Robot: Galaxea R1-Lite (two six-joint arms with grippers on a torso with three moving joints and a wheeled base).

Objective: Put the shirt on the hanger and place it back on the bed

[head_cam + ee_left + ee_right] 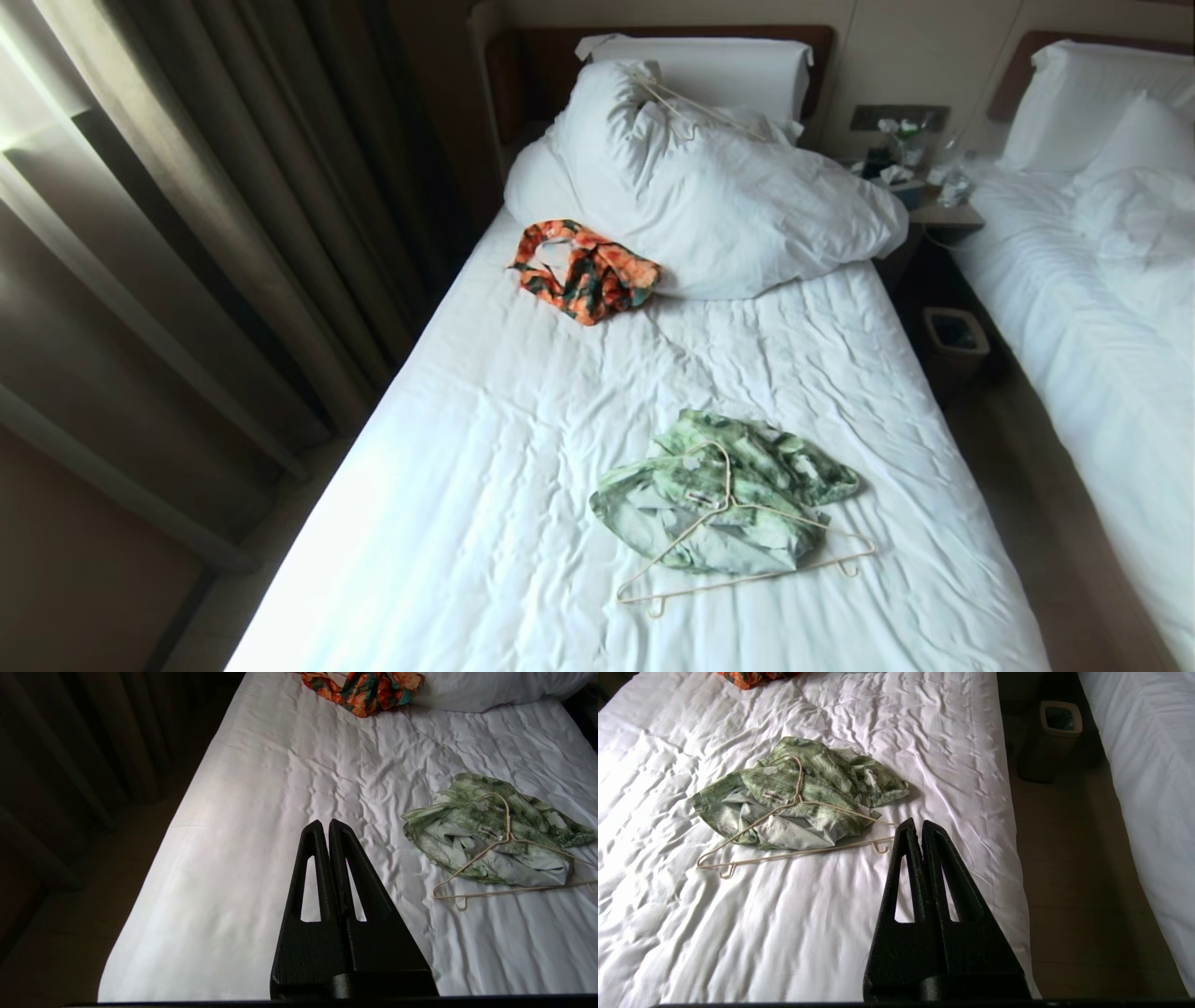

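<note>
The green leaf-print shirt [724, 490] lies crumpled on the bed [485, 448], near its foot and right of centre. The cream hanger [747, 551] rests flat on top of it, hook toward the headboard. Neither arm shows in the head view. My left gripper [325, 822] is shut and empty above the bed's foot, with the shirt [490, 830] and hanger [504, 868] off to its right. My right gripper [916, 822] is shut and empty too, near the bed's right edge, the shirt [798, 798] and hanger [794, 854] ahead to its left.
An orange, black and teal garment [588, 271] lies by the bunched white duvet [709, 196], with another hanger [686, 105] on top of the duvet. A waste bin [954, 341] stands in the aisle before a second bed [1102, 308]. Curtains [187, 233] hang on the left.
</note>
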